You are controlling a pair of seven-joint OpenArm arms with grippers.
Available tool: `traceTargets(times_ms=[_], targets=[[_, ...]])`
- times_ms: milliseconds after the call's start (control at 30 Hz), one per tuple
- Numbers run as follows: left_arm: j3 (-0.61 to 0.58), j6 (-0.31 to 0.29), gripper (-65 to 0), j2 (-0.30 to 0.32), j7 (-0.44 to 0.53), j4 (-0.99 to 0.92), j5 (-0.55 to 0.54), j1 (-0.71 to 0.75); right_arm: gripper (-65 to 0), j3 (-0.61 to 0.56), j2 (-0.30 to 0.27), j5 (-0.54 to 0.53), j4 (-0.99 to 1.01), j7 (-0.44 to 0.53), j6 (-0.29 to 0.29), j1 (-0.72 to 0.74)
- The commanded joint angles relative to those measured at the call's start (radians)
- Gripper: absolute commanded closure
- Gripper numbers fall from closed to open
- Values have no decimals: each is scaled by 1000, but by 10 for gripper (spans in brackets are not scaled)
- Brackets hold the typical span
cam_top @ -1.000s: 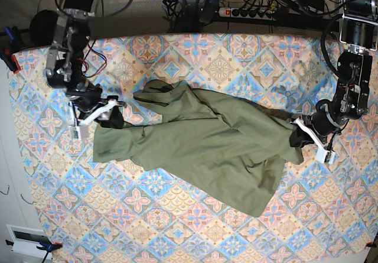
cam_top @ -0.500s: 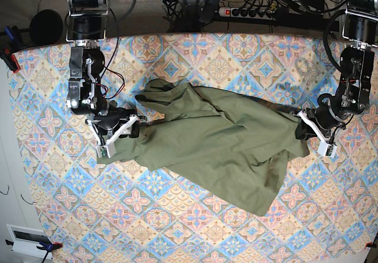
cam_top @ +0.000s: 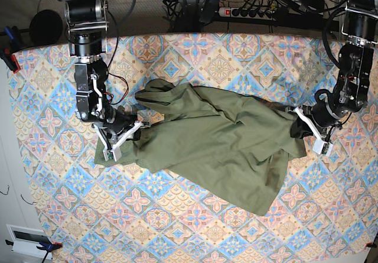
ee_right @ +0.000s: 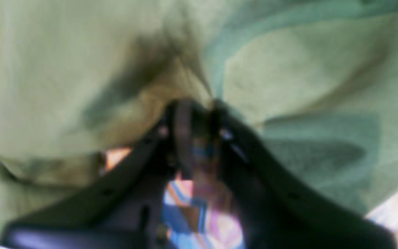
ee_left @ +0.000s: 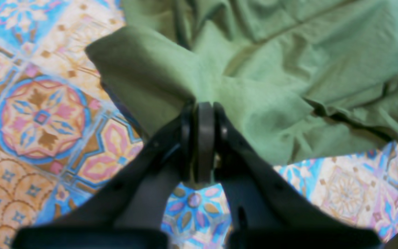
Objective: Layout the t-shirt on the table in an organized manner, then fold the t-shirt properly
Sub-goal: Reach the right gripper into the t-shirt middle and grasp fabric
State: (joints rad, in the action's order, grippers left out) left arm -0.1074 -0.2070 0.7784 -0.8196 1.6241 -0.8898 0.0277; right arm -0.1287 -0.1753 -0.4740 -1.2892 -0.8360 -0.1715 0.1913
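Observation:
The olive-green t-shirt [cam_top: 218, 139] lies crumpled across the middle of the patterned table [cam_top: 236, 56], stretched between both arms. At its right end my left gripper [cam_top: 300, 128] is shut on a bunched edge. The left wrist view shows that gripper [ee_left: 201, 107] with its jaws pressed together on a fold of the t-shirt [ee_left: 288, 52]. At the shirt's left end sits my right gripper [cam_top: 131, 134]. The right wrist view is blurred, but the right gripper [ee_right: 199, 103] has its jaws nearly together, and cloth of the t-shirt [ee_right: 64, 52] puckers into the tips.
A power strip [cam_top: 248, 12] with cables lies beyond the table's far edge. A red clamp [cam_top: 10, 59] grips the left edge. A white box [cam_top: 26, 239] sits off the lower left corner. Bare patterned table surrounds the shirt on all sides.
My right arm has come down onto the shirt's left end, and its jaws have closed on the cloth. My left gripper has kept its grip and drifted slightly inward.

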Motion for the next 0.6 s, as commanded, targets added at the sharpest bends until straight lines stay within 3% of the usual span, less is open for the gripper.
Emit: traceTargets(times_ms=[0, 133, 300, 367, 500, 567], targets=[[11, -1, 0, 20, 18, 15, -1, -15, -24, -1, -8, -7, -17, 37, -4, 44], [7, -1, 0, 19, 16, 15, -1, -2, -8, -38, -8, -7, 15, 57, -9, 121], [11, -1, 0, 19, 16, 21, -1, 28, -8, -102, -2, -7, 58, 79, -141, 218], [11, -1, 0, 19, 16, 21, -1, 48, -8, -173, 7, -7, 59, 108, -142, 245], [11, -1, 0, 19, 18, 21, -1, 73, -8, -315, 90, -7, 61, 139, -142, 284], [11, -1, 0, 19, 18, 23, -1, 74, -8, -352, 96, -7, 59, 145, -142, 294]])
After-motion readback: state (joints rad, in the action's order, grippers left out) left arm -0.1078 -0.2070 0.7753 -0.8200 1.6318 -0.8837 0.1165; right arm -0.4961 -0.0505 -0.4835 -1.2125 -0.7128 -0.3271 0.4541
